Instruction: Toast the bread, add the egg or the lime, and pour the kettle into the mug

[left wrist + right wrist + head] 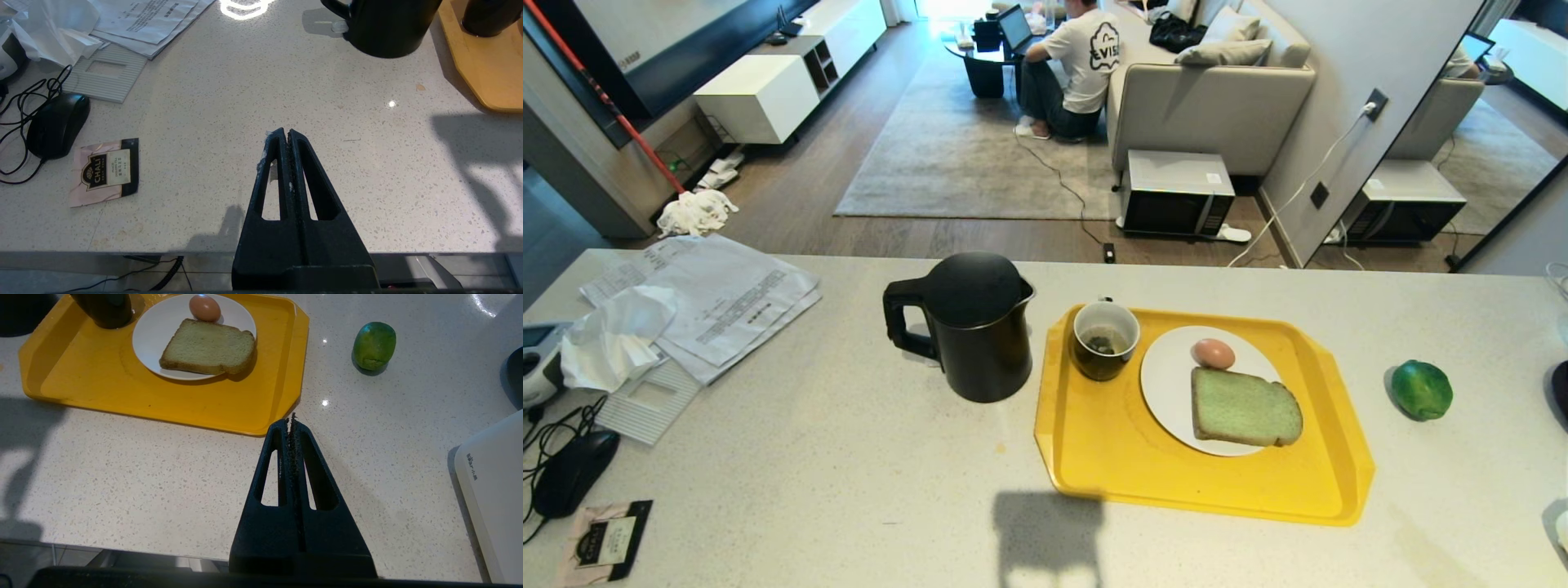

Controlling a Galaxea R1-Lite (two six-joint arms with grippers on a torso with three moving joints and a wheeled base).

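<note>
Near edge of counter (849, 490): bare stone in front of the tray (1111, 457) and kettle (972, 327), open room there. Left side crowded w/ papers (727, 294), mouse (576, 469), tea sachet (605, 543). Tray's near rim sits back from the counter edge; lime (1421, 389) is off the tray to the right, apart from it. Bread (1245, 407) lies flat on the plate (1168, 384), long axis running left-right, egg (1214, 353) just beyond it. Mug (1104, 339) at tray's far-left corner; kettle just left of tray, handle pointing left. Head view shows neither arm. Left wrist view only: left gripper (284, 132), fingers pressed together, empty, over the near edge. Right wrist view only: right gripper (292, 420), clenched, empty, near tray's corner; white appliance (494, 490) at right.
</note>
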